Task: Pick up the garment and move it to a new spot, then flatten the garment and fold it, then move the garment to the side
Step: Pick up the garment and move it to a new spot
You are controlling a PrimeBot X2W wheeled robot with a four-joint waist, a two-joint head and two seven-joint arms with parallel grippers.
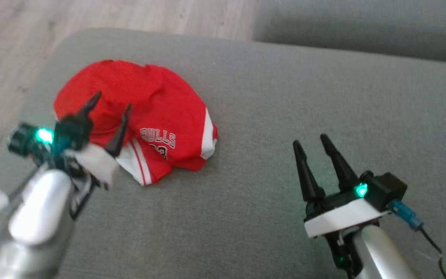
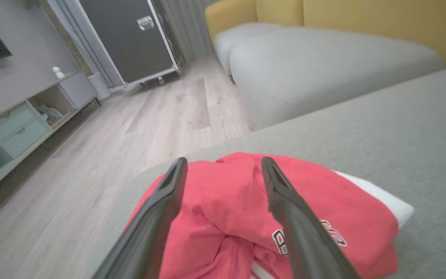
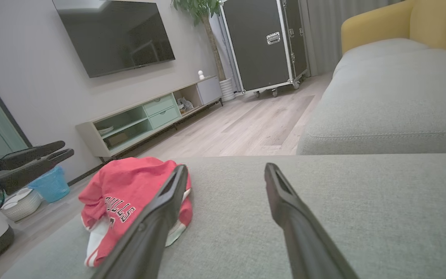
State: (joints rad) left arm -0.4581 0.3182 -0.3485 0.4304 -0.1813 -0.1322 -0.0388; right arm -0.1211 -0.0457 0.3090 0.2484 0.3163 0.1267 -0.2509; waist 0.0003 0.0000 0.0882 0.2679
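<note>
Near the far left corner of the grey cushion point(image 1: 285, 97), the red garment point(image 1: 149, 112) lies crumpled in a heap. Over it hovers the left gripper point(image 1: 114, 99), fingers spread, pinching nothing; best to drop onto a thick fold before closing. The right gripper point(image 1: 309, 139), also spread, sits well apart. The blue bin point(image 3: 51, 184) beyond: contents hidden.

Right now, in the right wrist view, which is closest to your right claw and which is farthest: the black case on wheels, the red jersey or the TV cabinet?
From the right claw:
1. red jersey: crumpled on the grey cushion, just to the left.
2. TV cabinet: farther off, left of the middle.
3. black case: beyond the cabinet's far end, at the top.
</note>
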